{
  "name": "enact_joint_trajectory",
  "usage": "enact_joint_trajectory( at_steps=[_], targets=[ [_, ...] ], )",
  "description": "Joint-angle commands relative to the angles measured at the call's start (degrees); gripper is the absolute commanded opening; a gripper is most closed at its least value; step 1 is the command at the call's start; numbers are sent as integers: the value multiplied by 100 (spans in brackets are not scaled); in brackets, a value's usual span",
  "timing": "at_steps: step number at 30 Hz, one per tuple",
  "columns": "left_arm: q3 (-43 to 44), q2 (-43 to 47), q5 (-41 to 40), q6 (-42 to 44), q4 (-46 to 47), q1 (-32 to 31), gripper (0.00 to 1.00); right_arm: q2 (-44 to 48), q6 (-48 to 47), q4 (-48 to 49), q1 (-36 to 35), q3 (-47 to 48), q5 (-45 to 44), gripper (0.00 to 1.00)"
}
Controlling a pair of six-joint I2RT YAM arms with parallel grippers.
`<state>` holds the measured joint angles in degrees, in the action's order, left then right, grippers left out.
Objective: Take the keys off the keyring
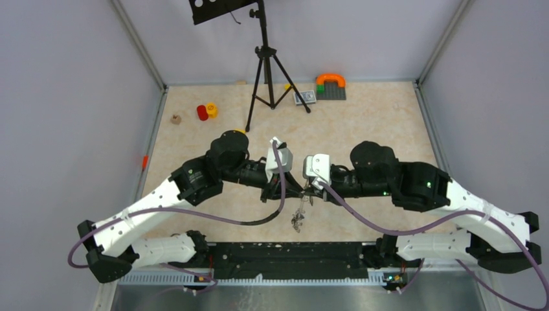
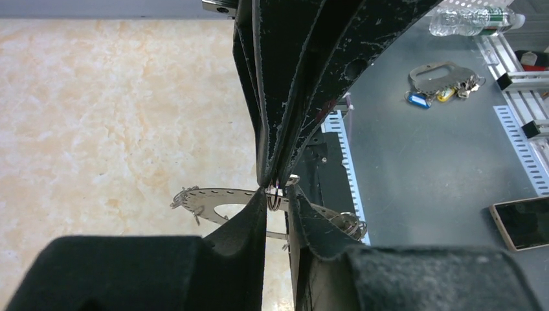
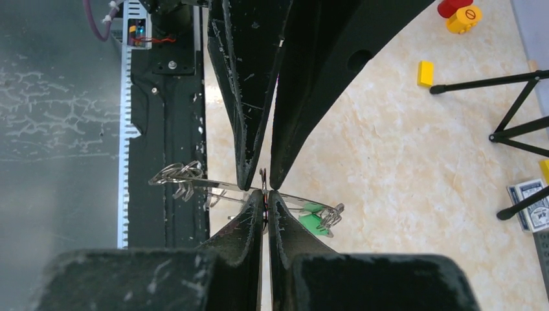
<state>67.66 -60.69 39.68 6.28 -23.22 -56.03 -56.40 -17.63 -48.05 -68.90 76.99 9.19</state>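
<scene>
A grey metal sheet (image 2: 421, 168) lies nearest, on the right of the left wrist view. A spare key bunch with blue and yellow tags (image 2: 440, 81), a flat phone (image 2: 524, 223) and a clear plastic bottle (image 2: 476, 19) rest on it.

Next is a long black rail (image 1: 285, 256), low in the top view. It runs along the near edge of the pale stone-look counter (image 1: 362, 129).

The two arms reach in and meet tip to tip in the middle of the top view. The flat grey metal keyring with little holes along its edge (image 2: 207, 196) is up off the counter between them.

The right claw (image 3: 265, 197) has its fingers pressed together on the keyring. The left claw (image 2: 277, 199) has only a thin gap, and a small wire ring (image 2: 275, 197) sits in that gap. I cannot tell if it is being squeezed.

The small silver keys (image 3: 178, 175) bunch at the left end of the keyring in the right wrist view. A green tag (image 3: 311, 221) hangs at its right end. The black fingers hide the middle of the keyring. A purple cable (image 1: 283, 188) loops down just beside it in the top view.

Farther back, at the upper left, are red and yellow round pieces (image 1: 207, 111) and a little brown thing (image 1: 175, 119). A black tripod (image 1: 262, 71) stands at the far middle. Near its feet lie a box of cards (image 1: 304, 97) and an orange arch on a grey brick plate (image 1: 331, 84).
</scene>
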Motion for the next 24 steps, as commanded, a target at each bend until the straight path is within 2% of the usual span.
enact_joint_trajectory(
  at_steps=[1, 6, 14, 20, 24],
  targets=[
    [245, -82, 150, 140, -207, -13, 23, 25, -73, 350, -40, 375, 4, 0],
    [235, -100, 160, 166, -275, -13, 23, 14, -74, 361, -39, 374, 5, 0],
    [255, -128, 169, 191, -219, -13, 0, -27, -65, 367, -43, 316, 51, 0],
    [148, -44, 108, 259, -42, -9, 0, -23, -59, 397, -40, 273, 44, 0],
    [-163, 199, -36, 141, 434, -12, 0, 104, -19, 619, -38, 189, -90, 0]
  ],
)
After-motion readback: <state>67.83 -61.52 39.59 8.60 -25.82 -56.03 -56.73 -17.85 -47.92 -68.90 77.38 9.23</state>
